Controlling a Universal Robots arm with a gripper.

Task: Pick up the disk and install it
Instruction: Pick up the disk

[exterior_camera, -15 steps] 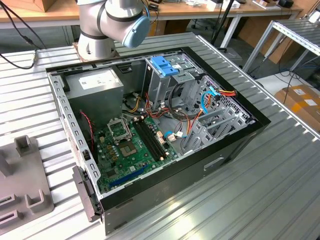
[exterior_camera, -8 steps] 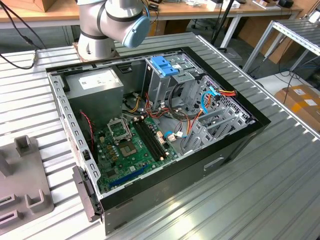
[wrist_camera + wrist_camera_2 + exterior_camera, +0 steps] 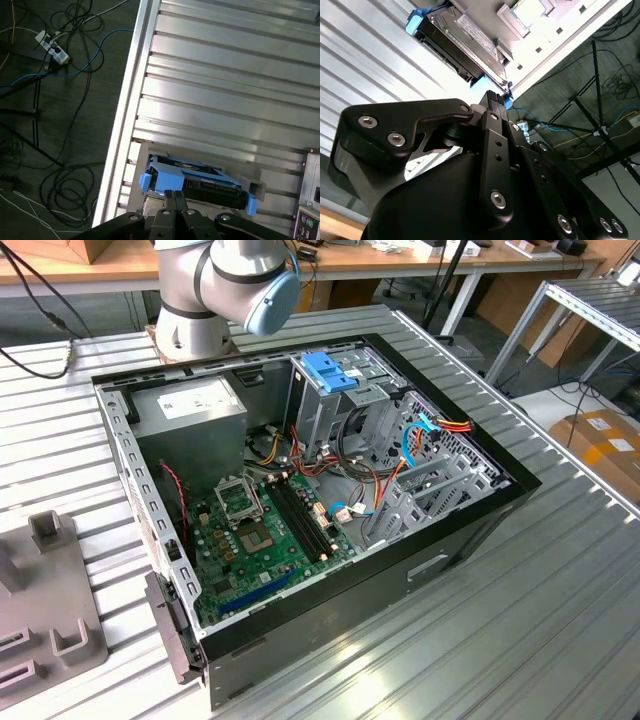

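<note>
Hand (image 3: pixel 173 193) close to disk (image 3: pixel 200 181) (blue-railed)

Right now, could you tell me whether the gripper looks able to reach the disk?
Probably yes. The gripper hangs above the disk, which lies in the open near the table edge, with nothing between them. It looks shut, so it would have to open first.

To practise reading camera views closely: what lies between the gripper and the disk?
Nothing: in the first wrist view the gripper hangs above the blue rail of the disk, with only open air between.
</note>
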